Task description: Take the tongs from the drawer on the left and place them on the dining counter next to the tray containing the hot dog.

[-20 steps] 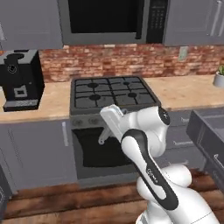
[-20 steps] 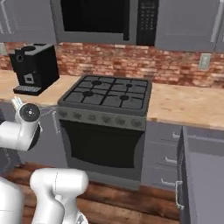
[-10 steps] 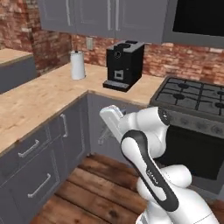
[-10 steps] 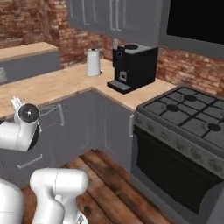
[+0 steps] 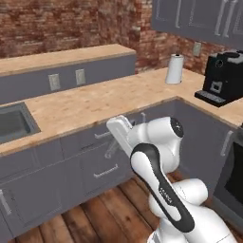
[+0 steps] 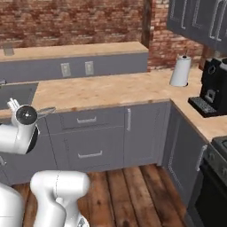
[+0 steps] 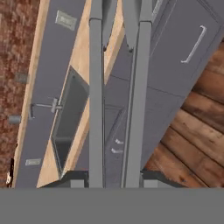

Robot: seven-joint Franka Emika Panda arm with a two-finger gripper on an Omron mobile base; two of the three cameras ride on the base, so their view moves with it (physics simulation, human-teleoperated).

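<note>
My gripper [image 7: 112, 177] is shut on the tongs [image 7: 96, 109]. Their two slim grey metal arms run straight up the hand view from between the dark fingertips [image 7: 74, 180]. In the left base view the gripper [image 5: 119, 129] hangs in front of the grey cabinet fronts, with the tongs [image 5: 113, 148] slanting down to the left. The right base view has the gripper [image 6: 24, 116] at the far left, the tongs [image 6: 45, 110] sticking out sideways. The dining counter [image 5: 61, 57], a raised wood top over a plain grey side, runs along the back [image 6: 75, 48]. The drawer, tray and hot dog are out of view.
A sink [image 5: 14, 123] is set in the lower wood counter [image 5: 95, 102] on the left. A paper towel roll [image 5: 174, 69] and a black coffee machine [image 5: 225, 78] stand at the right corner. Wooden floor [image 6: 133, 186] lies between me and the cabinets.
The whole view has swung left with the base: stove, then coffee machine, now the corner counter, sink and raised counter. The tongs stay in my gripper.
</note>
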